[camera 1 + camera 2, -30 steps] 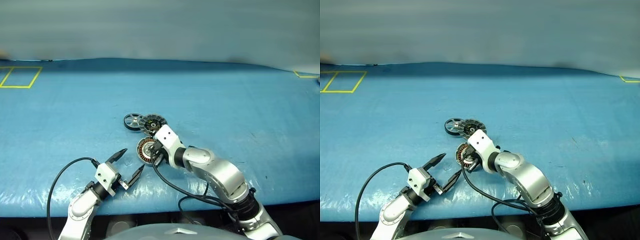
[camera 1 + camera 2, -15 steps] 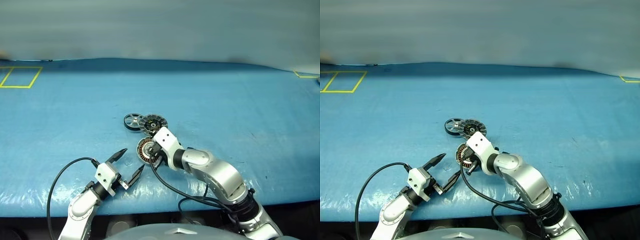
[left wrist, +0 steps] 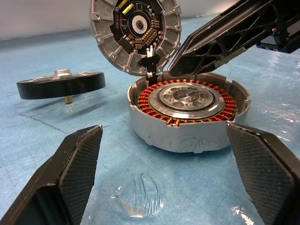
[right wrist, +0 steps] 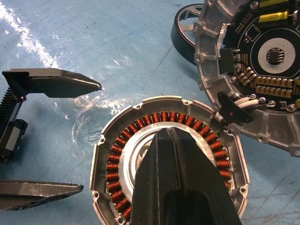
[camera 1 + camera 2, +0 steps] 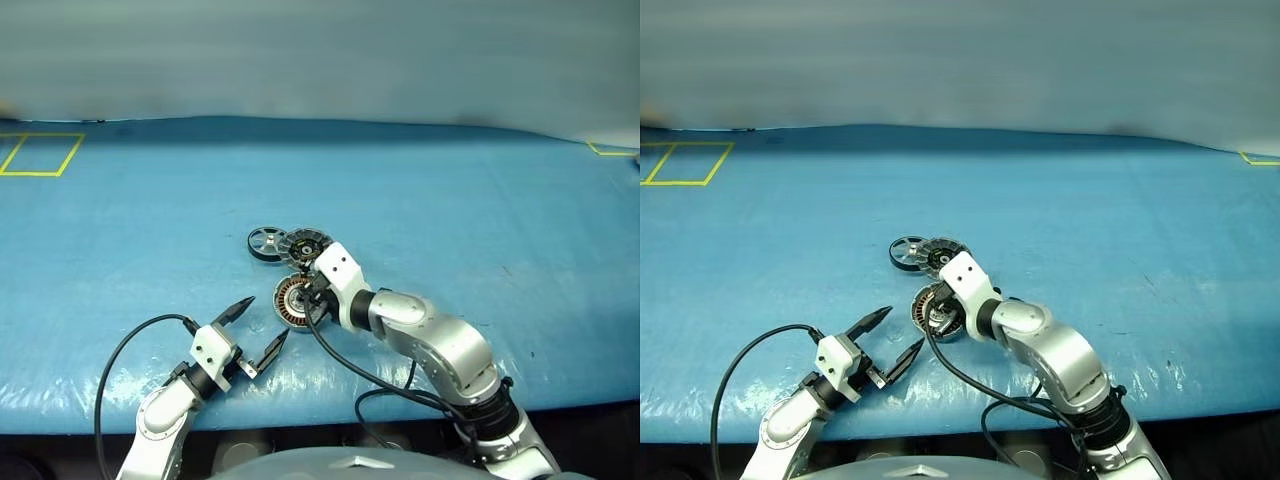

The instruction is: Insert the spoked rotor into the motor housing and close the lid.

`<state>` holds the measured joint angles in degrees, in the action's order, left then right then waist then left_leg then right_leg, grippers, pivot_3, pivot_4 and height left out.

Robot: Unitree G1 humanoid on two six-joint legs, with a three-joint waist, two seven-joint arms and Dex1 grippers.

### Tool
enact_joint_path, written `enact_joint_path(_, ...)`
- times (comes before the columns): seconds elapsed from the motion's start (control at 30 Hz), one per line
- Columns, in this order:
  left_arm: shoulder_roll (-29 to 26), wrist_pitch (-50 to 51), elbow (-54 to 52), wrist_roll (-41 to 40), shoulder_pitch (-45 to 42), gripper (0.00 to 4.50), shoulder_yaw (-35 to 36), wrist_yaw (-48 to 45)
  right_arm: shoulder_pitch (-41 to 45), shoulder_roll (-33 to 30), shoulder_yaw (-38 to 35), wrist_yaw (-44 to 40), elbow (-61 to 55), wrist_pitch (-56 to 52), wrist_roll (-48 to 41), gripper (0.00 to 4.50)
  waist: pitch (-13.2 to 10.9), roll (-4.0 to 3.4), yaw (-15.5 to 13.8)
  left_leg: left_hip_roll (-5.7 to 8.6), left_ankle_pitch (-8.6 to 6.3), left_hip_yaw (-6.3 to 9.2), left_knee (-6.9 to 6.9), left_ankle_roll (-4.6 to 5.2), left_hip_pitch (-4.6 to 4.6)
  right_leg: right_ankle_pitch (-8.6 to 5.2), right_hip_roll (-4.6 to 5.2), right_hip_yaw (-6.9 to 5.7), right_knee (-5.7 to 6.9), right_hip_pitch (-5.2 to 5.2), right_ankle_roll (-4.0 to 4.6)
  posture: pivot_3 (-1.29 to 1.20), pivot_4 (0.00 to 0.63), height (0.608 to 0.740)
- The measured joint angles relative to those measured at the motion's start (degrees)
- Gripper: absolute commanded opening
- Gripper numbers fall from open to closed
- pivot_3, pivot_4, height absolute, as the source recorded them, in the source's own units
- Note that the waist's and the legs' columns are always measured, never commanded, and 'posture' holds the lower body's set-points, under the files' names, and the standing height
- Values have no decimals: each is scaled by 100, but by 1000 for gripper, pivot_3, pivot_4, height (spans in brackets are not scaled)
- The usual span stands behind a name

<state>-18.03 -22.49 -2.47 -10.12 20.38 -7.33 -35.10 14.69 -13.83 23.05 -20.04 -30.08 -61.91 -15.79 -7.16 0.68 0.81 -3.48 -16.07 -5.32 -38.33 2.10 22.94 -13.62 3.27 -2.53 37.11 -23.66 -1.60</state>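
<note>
Head views: left gripper (image 5: 252, 324) low over the blue table (image 5: 480, 210), fingers spread wide apart with nothing between them. Right gripper (image 5: 313, 300) angled down, fingers pressed together, tips over the motor housing (image 5: 293, 298), just beyond and beside the left gripper. Lid (image 5: 305, 244), a disc with grey radial segments, just past the right gripper's tip; spoked rotor (image 5: 266, 242) touching or nearly touching the lid's far-left edge.

Left wrist view: both own fingers (image 3: 70, 173) parted widely, housing (image 3: 187, 117) framed between and ahead of them, copper winding ring and silver hub exposed. Lid (image 3: 136, 33) tilted up behind the housing, tethered by a short wire. Rotor (image 3: 61, 84) off to one side, lying flat.

Right wrist view: closed fingers (image 4: 180, 183) poised over the housing's (image 4: 117, 154) hub; contact cannot be told. Lid (image 4: 262, 70) adjacent, left gripper's open fingers (image 4: 56, 83) beyond the rim.
</note>
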Motion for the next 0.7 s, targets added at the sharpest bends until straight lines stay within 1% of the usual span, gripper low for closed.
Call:
enact_joint_path(0.4,9,-2,2,2,-28,4500,0,5,-63,-256,277,-90,32,-14,-26,15,0,0,0,0,0,0,0,0,0,-1,0,0,0,0,1,0,150,740)
enact_joint_path(0.7,11,-5,23,2,-66,4500,-1,0,-183,-362,289,-110,-169,-117,-55,15,0,0,0,0,0,1,2,0,0,-1,0,-1,-3,1,1,0,150,740)
